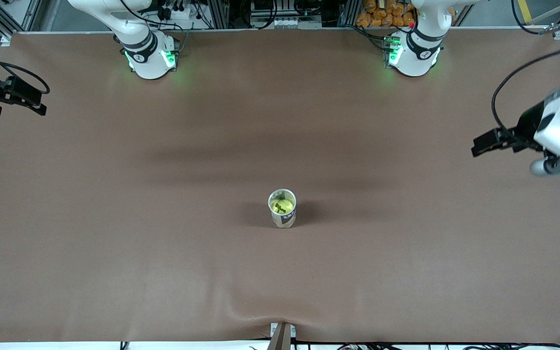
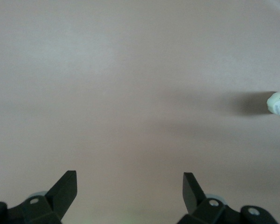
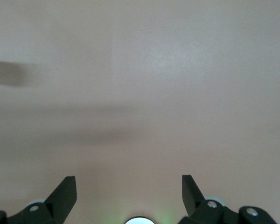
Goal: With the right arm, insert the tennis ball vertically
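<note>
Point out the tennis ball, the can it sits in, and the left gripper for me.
tennis ball point(image 1: 282, 206), front view, on its yellow top showing inside the can.
can point(image 1: 283, 221), front view, on its outer wall.
left gripper point(image 2: 129, 189), left wrist view, midway between its open fingertips.

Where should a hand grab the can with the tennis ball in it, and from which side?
Probably the can's side wall, low to mid-height, approached level from one side with fingers straddling it. It stands upright, open mouth up, with the tennis ball seated inside near the rim, so a top-down rim pinch would likely hit the ball. Bare table surrounds it.
</note>
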{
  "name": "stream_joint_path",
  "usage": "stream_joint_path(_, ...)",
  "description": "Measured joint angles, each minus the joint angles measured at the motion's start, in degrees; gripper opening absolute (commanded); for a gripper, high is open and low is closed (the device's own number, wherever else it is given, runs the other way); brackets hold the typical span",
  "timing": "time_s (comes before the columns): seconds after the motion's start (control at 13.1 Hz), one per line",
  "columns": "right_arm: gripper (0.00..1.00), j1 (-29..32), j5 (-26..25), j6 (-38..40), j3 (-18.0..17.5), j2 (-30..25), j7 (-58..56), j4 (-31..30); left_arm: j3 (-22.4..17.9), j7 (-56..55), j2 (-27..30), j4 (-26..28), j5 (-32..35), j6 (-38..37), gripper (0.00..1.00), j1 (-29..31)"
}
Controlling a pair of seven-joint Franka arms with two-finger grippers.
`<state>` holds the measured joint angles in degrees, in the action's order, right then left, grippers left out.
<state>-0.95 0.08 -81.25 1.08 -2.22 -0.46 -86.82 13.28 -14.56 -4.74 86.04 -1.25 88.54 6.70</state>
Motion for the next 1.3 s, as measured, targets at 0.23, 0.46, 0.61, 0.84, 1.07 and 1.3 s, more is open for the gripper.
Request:
stream_joint_path(0.23,1.0,-0.5,0.0,0.0,0.0,0.0,0.2,0.0,-5.7,0.2,8.7,7.4,0.0,-0.4,1.0,-3.0)
stream_joint_path(0.46,1.0,-1.5,0.0,0.0,-0.1,0.0,1.0,0.0,-6.6,0.3,15.0,13.9,-0.2,-0.4,1.0,-3.2)
stream_joint_path(0.61,1.0,-2.0,0.0,0.0,-0.1,0.0,2.3,0.0,-7.2,0.3,17.7,16.1,-0.4,-0.4,1.0,-3.4)
stream_joint_path(0.84,1.0,-2.5,0.0,0.0,-0.1,0.0,2.7,0.0,-8.1,0.5,19.4,17.0,-0.5,-1.0,1.0,-3.5)
stream_joint_path(1.07,1.0,-2.5,0.0,0.0,-0.1,0.3,2.8,0.0,-7.6,0.8,19.9,17.1,-0.6,-1.3,1.0,-3.7)
stream_joint_path(1.3,1.0,-2.5,0.0,0.0,-0.1,0.6,2.9,0.0,-7.2,4.6,20.5,16.7,-0.6,-1.5,1.0,-3.8)
